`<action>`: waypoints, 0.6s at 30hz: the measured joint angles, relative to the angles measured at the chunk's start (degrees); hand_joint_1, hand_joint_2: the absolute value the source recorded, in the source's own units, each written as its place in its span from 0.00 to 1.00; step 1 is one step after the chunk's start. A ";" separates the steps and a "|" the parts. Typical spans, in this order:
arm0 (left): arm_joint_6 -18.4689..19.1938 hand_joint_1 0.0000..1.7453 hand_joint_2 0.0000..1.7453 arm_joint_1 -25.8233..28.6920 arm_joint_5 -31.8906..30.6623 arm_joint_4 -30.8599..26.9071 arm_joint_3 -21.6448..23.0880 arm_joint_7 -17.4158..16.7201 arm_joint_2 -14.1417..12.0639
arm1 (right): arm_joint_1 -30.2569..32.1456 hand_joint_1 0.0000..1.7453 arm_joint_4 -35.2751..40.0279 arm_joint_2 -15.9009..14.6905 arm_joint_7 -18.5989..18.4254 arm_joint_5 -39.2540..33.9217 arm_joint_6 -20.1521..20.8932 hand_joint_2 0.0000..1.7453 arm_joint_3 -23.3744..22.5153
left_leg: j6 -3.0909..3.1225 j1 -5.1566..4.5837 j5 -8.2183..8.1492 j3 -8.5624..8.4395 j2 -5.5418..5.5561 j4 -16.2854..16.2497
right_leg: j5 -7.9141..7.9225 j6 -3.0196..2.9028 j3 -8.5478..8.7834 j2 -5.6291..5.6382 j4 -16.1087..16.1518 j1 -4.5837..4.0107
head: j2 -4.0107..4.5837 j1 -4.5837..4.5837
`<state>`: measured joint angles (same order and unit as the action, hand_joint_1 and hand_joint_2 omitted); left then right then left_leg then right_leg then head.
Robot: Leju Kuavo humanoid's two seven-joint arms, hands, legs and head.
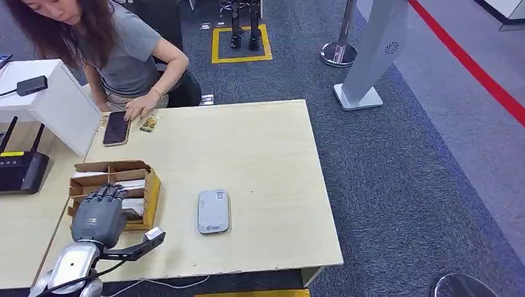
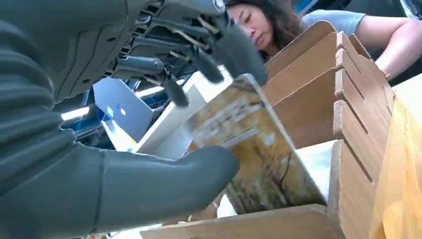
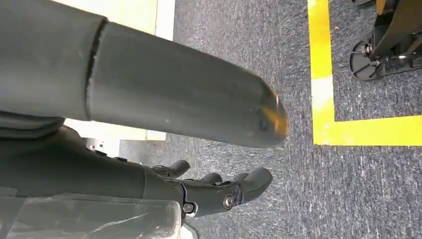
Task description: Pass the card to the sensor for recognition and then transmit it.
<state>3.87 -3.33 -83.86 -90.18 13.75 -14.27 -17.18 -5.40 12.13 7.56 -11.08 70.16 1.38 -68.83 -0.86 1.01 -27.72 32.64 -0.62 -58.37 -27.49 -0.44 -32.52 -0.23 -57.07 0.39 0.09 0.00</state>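
The left hand (image 1: 99, 215) reaches into the cardboard box (image 1: 150, 197) at the table's (image 1: 260, 148) near left, thumb (image 2: 164, 181) under and fingers (image 2: 239, 52) over a card (image 2: 249, 144) standing tilted in a slot; it is still open around the card, which is not yet out of the box. The right hand (image 3: 219, 191) hangs over the carpet, fingers apart, holding nothing. Just right of the box lies the grey sensor (image 1: 213, 211) (flat, well apart from the hand). Farther back, a person (image 1: 117, 49) touches a phone (image 1: 116, 128).

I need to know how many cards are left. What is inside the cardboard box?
The cardboard box has slotted dividers. White cards lie in its compartments, and the left hand is open around a picture card standing in one. The hand covers the near compartments, so no count.
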 joint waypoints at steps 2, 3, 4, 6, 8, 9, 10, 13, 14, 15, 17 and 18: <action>0.00 1.00 1.00 -0.01 0.00 0.00 0.00 0.02 0.02 | 0.00 0.00 0.00 0.00 0.00 0.00 0.00 0.00 0.00 | 0.00 0.00 0.00 0.00 0.00 0.00 | 0.00 0.00 0.00 0.00 0.00 0.00 | 0.00 0.02; 0.00 1.00 1.00 -0.02 0.00 0.00 0.00 0.02 0.04 | 0.00 0.00 0.00 0.00 0.00 0.00 0.00 0.00 0.00 | 0.00 0.00 0.00 0.00 0.00 0.00 | 0.00 0.00 0.00 0.00 0.00 0.00 | 0.00 0.02; 0.00 1.00 1.00 -0.03 0.00 0.00 0.00 0.02 0.07 | 0.00 0.00 0.00 0.00 0.00 0.00 0.00 0.00 0.00 | 0.00 0.00 0.00 0.00 0.00 0.00 | 0.00 0.00 0.00 0.00 0.00 0.00 | 0.00 0.02; 0.00 1.00 1.00 -0.05 0.00 0.00 0.00 0.02 0.18 | 0.00 0.00 0.00 0.00 0.02 0.00 0.00 0.00 0.00 | 0.00 0.00 0.00 0.00 0.00 0.00 | 0.00 0.00 0.00 0.00 0.00 0.00 | 0.00 0.02; 0.00 1.00 1.00 -0.13 0.00 0.00 0.00 0.02 0.28 | -0.01 0.00 0.00 0.00 0.24 0.00 0.00 0.00 0.00 | 0.00 0.00 0.00 0.00 0.00 0.00 | 0.00 0.00 0.00 0.00 0.00 0.00 | 0.00 0.02; 0.02 1.00 1.00 -0.16 0.00 0.00 0.00 0.02 0.33 | -0.02 0.00 0.00 0.00 0.37 0.00 0.00 0.00 0.00 | 0.00 0.00 0.00 0.00 0.00 0.00 | 0.00 0.00 0.00 0.00 0.00 0.00 | 0.00 0.02; 0.02 1.00 1.00 -0.20 0.00 0.00 0.00 0.02 0.35 | -0.02 0.00 0.00 0.00 0.39 0.00 -0.02 0.00 0.00 | 0.00 0.00 0.00 0.00 0.00 0.00 | 0.00 0.00 0.00 0.00 0.00 0.00 | 0.00 0.02; 0.02 1.00 1.00 -0.33 0.00 0.00 0.00 0.07 0.46 | -0.02 0.00 0.00 0.00 0.59 -0.37 -0.09 0.00 0.00 | 0.00 0.00 0.00 -0.01 0.00 0.00 | 0.00 0.00 0.00 0.00 0.00 0.00 | 0.00 0.02; 0.02 1.00 1.00 -0.40 0.00 0.00 0.00 0.07 0.50 | -0.02 0.00 0.00 0.00 0.63 -0.52 -0.11 0.00 0.00 | 0.00 0.00 0.00 -0.01 0.00 0.00 | 0.00 0.00 0.00 0.00 0.00 0.00 | 0.00 0.02; 0.02 1.00 1.00 -0.51 0.00 0.00 0.00 0.07 0.52 | -0.03 0.00 0.00 0.00 0.79 -0.59 -0.11 0.00 0.00 | 0.00 0.00 0.00 0.00 0.00 0.00 | 0.00 0.00 0.00 0.00 0.00 0.00 | 0.00 0.02; 0.02 1.00 1.00 -0.71 0.00 0.00 0.00 0.22 0.59 | -0.03 0.00 0.00 0.00 0.94 -0.74 -0.11 0.00 0.00 | 0.00 0.00 0.00 -0.01 0.00 0.00 | 0.00 0.00 0.00 0.00 0.00 0.00 | 0.00 0.02; 0.02 1.00 1.00 -0.81 0.00 0.00 0.00 0.48 0.63 | -0.03 0.00 0.00 0.00 0.96 -0.72 -0.11 0.00 0.00 | 0.00 0.00 0.00 0.00 0.00 0.00 | 0.00 0.00 0.00 0.00 0.00 0.00 | 0.00 0.02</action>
<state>3.89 -4.15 -83.87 -90.18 13.75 -13.80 -16.55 -5.44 12.13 7.56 -10.12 69.44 1.27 -68.83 -0.86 1.01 -27.72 32.64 -0.61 -58.37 -27.49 -0.44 -32.52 -0.23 -57.07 0.39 0.09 0.02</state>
